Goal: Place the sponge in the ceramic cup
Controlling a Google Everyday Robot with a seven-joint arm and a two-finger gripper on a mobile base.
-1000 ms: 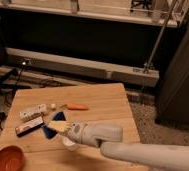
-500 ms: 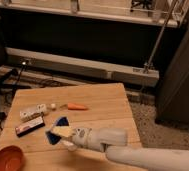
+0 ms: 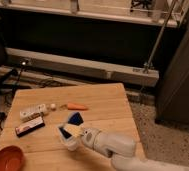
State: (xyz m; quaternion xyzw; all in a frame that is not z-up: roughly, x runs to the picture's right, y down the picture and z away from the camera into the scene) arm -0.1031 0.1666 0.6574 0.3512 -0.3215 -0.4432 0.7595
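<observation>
A small white ceramic cup (image 3: 67, 141) stands on the wooden table (image 3: 103, 102), near its front middle. A pale yellow sponge (image 3: 73, 130) sits at the cup's mouth, with a blue piece (image 3: 76, 118) sticking up just behind it. My gripper (image 3: 83, 134) reaches in from the lower right and is shut on the sponge, right over the cup. The white arm (image 3: 110, 144) stretches away to the bottom right.
An orange carrot (image 3: 77, 106) and a small white ball (image 3: 53, 106) lie behind the cup. A white packet (image 3: 33, 111) and a dark bar (image 3: 29, 126) lie to the left. A red-orange bowl (image 3: 8, 159) sits at the front left corner.
The gripper and the sponge have shifted slightly right and down onto the cup's mouth. The arm has swung lower and to the right. The other objects have not moved.
</observation>
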